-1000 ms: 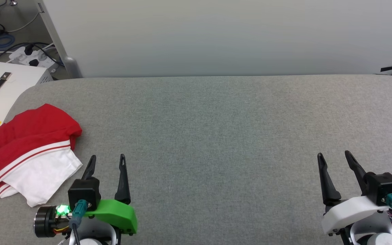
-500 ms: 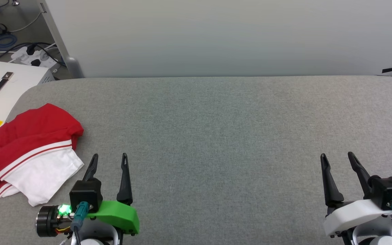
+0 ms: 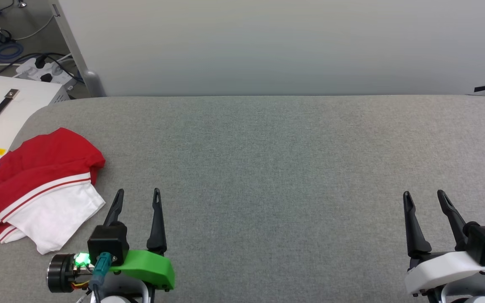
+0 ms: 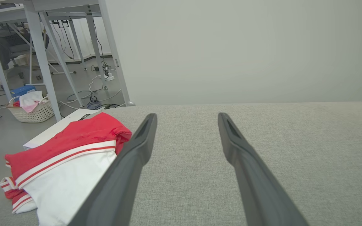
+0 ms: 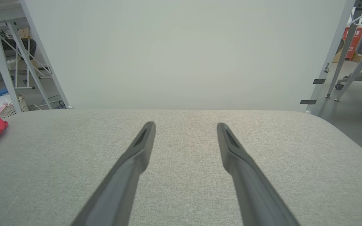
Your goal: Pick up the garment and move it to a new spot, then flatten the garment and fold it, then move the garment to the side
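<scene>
In the head view the garment [image 3: 42,189] lies bunched at the bench's [image 3: 267,168] left edge, just beside the left gripper [image 3: 138,193], its jaws spread and empty like the right gripper's [image 3: 423,194]; the left wrist view shows it left of the fingers, and the right wrist view shows it at far left.

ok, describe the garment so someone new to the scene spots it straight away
Take the wide grey fabric-covered table; look at its left end, left of the left gripper, beside the white case with the black handle. The garment lies there crumpled: red cloth with a white sleeve and red-and-white striped trim, against plain grey and white neighbours.
</scene>
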Robot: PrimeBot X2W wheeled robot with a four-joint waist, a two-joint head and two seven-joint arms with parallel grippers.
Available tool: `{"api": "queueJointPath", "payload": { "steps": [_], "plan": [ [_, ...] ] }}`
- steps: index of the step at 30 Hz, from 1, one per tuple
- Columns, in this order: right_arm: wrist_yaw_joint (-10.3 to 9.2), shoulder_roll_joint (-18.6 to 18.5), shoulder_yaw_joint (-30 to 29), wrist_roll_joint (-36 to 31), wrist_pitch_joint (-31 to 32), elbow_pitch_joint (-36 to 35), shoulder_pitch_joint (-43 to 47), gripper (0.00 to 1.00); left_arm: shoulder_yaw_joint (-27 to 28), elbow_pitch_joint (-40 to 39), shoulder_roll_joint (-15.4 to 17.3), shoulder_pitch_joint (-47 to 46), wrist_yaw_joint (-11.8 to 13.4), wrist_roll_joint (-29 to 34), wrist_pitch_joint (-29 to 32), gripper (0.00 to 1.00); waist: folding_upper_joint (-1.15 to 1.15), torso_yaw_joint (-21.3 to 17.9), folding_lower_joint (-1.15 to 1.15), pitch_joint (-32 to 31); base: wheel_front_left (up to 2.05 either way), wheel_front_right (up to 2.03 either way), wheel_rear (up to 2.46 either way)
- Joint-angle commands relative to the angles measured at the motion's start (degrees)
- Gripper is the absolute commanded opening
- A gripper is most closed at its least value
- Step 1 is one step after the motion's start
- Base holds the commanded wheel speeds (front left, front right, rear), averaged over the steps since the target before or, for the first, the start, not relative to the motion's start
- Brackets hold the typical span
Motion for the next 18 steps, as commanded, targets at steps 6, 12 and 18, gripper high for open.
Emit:
{"api": "queueJointPath", "payload": {
  "steps": [6,12,18],
  "plan": [
    [-0.03,-0.04,-0.35,1.13,-1.25,-0.68,1.05,1.0,-0.39,0.33,-0.16,0.74,0.34,-0.64,-1.28,1.0,0.0,0.2,0.0,0.11,0.0,0.0,0.0],
    [-0.03,-0.04,-0.56,1.63,-1.96,-0.73,1.43,1.0,-0.76,0.45,-0.17,0.82,0.4,-0.85,-1.99,1.0,0.0,0.39,0.0,0.18,0.0,0.0,0.0],
    [-0.04,-0.05,-0.77,2.05,-2.67,-0.67,1.74,1.0,-1.05,0.71,-0.19,0.81,0.52,-1.17,-2.7,1.0,0.0,0.59,0.0,0.18,0.0,0.0,0.0]
  ]
}}
